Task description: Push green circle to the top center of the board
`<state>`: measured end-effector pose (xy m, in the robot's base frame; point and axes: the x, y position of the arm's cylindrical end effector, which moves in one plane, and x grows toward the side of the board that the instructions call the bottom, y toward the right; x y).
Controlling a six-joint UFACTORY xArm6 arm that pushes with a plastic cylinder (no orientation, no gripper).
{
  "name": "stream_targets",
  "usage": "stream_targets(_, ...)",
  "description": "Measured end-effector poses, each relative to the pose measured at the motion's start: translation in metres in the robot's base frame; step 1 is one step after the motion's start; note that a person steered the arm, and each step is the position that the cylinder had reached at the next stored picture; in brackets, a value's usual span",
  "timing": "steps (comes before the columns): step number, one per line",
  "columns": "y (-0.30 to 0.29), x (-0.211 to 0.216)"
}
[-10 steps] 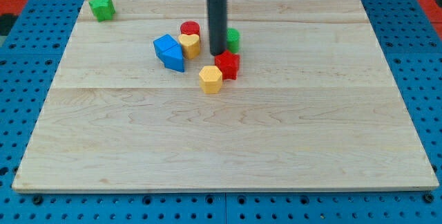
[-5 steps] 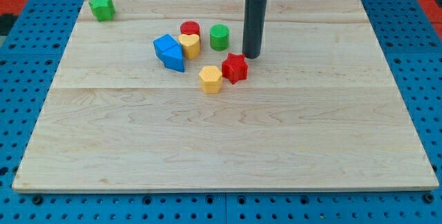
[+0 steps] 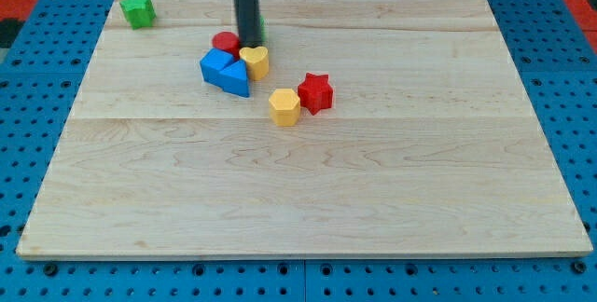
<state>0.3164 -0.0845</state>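
Eight blocks show, no claw fitted; my tip hides most of the green circle upper centre, needing an upward-rightward push.

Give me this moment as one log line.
my tip: just behind yellow heart | green circle: mostly hidden behind rod, short of top center | red cylinder: touching blue block

no readable text, labels, brands, numbers or signs anywhere

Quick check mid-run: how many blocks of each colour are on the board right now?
Green: 2, star; circle, mostly hidden behind my tip
Red: 2, circle; star
Yellow: 2, heart; hexagon
Blue: 2, cube; triangle
Total: 8
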Motion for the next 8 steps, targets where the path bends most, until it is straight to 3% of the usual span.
stream_targets(2, 0.019, -0.043)
stream_targets(6, 0.045, -0.066)
stream_targets(8, -0.058, -0.073)
